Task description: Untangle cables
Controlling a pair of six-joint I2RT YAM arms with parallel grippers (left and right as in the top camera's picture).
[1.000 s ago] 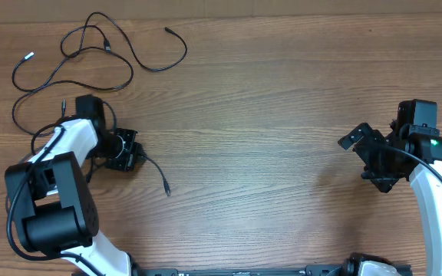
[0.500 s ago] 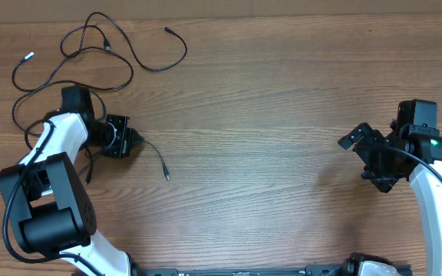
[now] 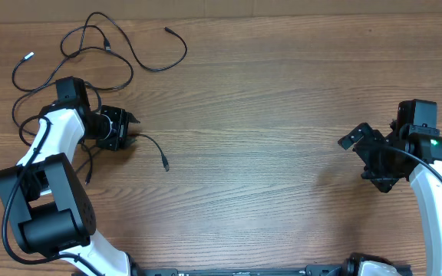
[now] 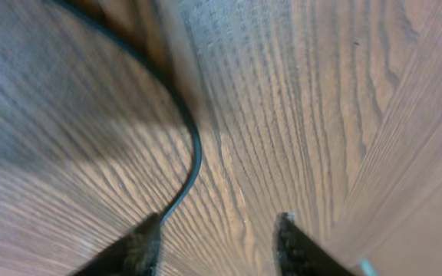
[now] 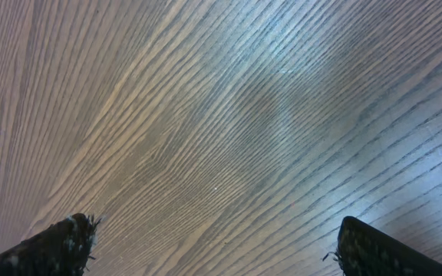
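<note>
Thin black cables (image 3: pixel 133 54) lie in loose overlapping loops at the far left of the table, one with a silvery-white tip (image 3: pixel 29 55). A single cable end (image 3: pixel 156 147) trails right from my left gripper (image 3: pixel 131 132) to a small plug (image 3: pixel 166 165). In the left wrist view this cable (image 4: pixel 194 153) curves down to the inner edge of the left finger (image 4: pixel 146 239). The left gripper (image 4: pixel 217 230) is open, with bare wood between its fingers. My right gripper (image 3: pixel 365 161) stands wide open far to the right, over bare wood (image 5: pixel 217 249).
The table (image 3: pixel 267 115) is brown wood grain. The left arm's own thicker black wires (image 3: pixel 29 123) loop beside its white link, close to the cable loops. The table's far edge (image 3: pixel 282 13) runs along the top.
My left gripper has moved toward the far side, dragging the cable end with it, and its jaws have come apart. The right arm has not moved.
</note>
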